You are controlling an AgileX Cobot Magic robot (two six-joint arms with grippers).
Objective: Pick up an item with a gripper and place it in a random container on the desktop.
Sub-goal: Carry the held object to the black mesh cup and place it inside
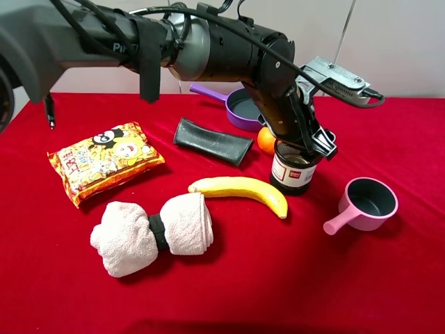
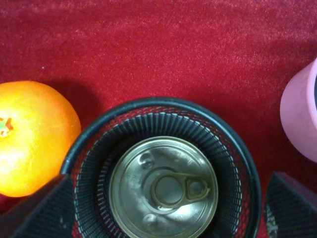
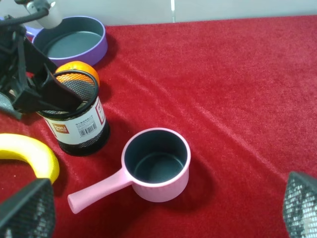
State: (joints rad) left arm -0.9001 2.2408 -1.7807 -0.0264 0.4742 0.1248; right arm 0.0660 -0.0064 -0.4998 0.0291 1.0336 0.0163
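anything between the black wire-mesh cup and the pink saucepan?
Nothing: only bare red cloth between black wire-mesh cup and pink saucepan, clearest in the right wrist view.

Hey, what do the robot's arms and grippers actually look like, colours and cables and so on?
The left arm is black and dark grey, with white lettering, a black strap and black cables running along it. Its wrist carries a silver-grey camera mount. The left gripper is dark, and its fingers have black, mesh-textured pads. The right gripper's fingers have the same black textured pads.

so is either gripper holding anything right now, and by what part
Nothing. The left gripper is open over the mesh cup, the tin can lying free inside; the right gripper is open too.
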